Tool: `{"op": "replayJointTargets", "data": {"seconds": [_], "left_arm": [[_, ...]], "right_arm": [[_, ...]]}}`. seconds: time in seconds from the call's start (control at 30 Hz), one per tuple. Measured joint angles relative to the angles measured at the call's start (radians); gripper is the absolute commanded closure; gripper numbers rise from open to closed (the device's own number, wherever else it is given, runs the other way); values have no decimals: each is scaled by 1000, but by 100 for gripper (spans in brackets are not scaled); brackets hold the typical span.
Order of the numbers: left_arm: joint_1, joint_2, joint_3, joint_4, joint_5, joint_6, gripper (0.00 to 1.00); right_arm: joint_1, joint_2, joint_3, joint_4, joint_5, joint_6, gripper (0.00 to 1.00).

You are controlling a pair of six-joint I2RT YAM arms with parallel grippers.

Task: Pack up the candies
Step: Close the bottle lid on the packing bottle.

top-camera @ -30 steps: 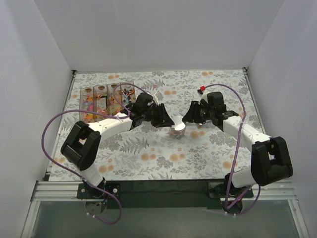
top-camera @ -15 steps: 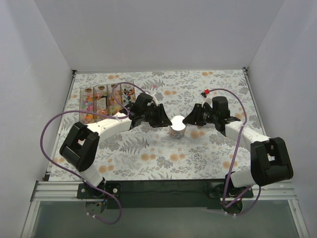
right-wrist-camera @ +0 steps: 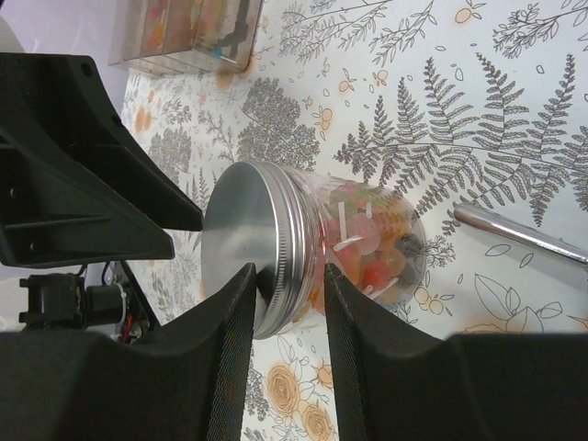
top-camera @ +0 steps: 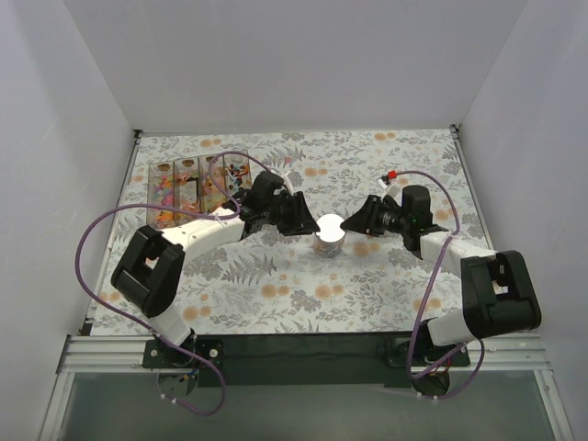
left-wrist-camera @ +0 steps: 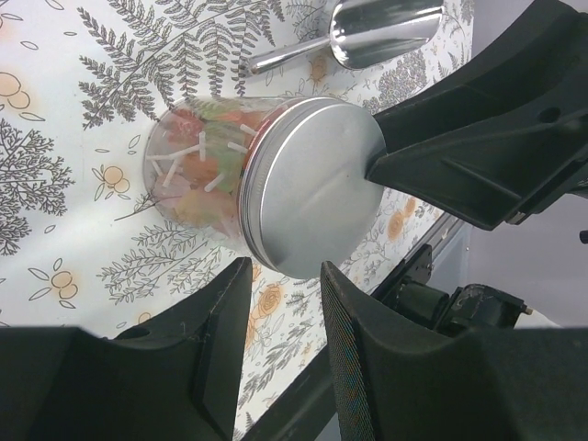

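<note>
A clear jar point(top-camera: 328, 241) with a silver screw lid point(left-wrist-camera: 312, 184) stands mid-table, packed with the candies point(left-wrist-camera: 197, 165) in orange, pink and red. The same lid point(right-wrist-camera: 243, 243) and candies point(right-wrist-camera: 377, 239) show in the right wrist view. My left gripper point(top-camera: 307, 224) hovers just left of the jar, open, with the lid's rim between its fingers point(left-wrist-camera: 344, 349). My right gripper point(top-camera: 350, 223) sits just right of the jar, open and empty, its fingertips point(right-wrist-camera: 234, 312) framing the lid's rim without holding it.
A clear compartment tray point(top-camera: 197, 184) with more mixed sweets stands at the back left. A metal scoop point(left-wrist-camera: 386, 32) lies on the flowered tablecloth beyond the jar; its handle point(right-wrist-camera: 519, 234) shows in the right wrist view. White walls enclose the table.
Both grippers have stayed beside the jar. The right gripper has turned a little; the left gripper has hardly moved. The jar stands where it was.
</note>
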Motion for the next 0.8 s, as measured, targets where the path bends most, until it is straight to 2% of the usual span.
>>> {"op": "replayJointTargets", "data": {"seconds": [0.47,0.8], "left_arm": [[-3,64,21,6,5,-8,66],[-4,64,21,6,1,-6,66]], "right_arm": [[-37,78,-66,227,-102,92,61],[-36,52,-64,170,-93,84,52]]}}
